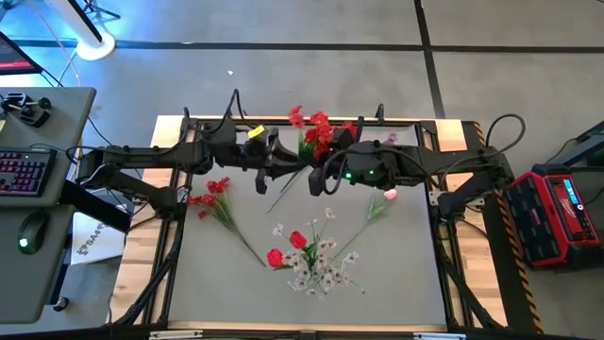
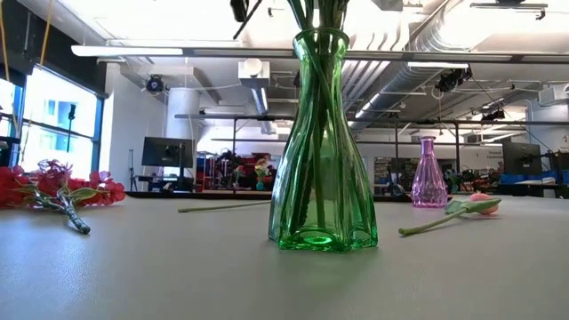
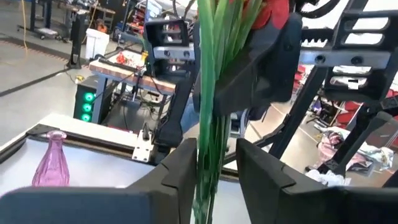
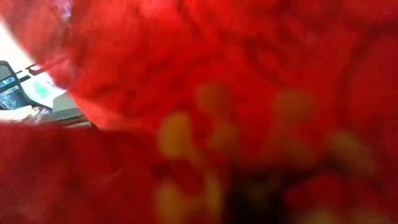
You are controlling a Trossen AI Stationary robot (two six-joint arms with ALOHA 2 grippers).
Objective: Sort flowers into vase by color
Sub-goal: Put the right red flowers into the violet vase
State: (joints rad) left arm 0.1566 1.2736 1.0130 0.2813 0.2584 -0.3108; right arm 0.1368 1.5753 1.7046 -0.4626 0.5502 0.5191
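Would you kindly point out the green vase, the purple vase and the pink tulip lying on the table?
green vase (image 2: pixel 318 178), low view, glass body.
purple vase (image 2: pixel 428 182), low view, belly.
pink tulip (image 2: pixel 481 205), low view, blossom.

place: workshop/lab | evidence: exposed ceiling ducts (image 2: pixel 444 40), monitor (image 2: pixel 167 151), keyboard desk (image 1: pixel 24 172)

Two dark, boxy-jointed arms with black cables looping off them; the left arm (image 1: pixel 170 156) wears a yellow tag, the right arm (image 1: pixel 415 162) shows green indicator lights

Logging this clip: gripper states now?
Left gripper: open, fingers either side of green stems.
Right gripper: shut, by red blossoms; hold unclear.
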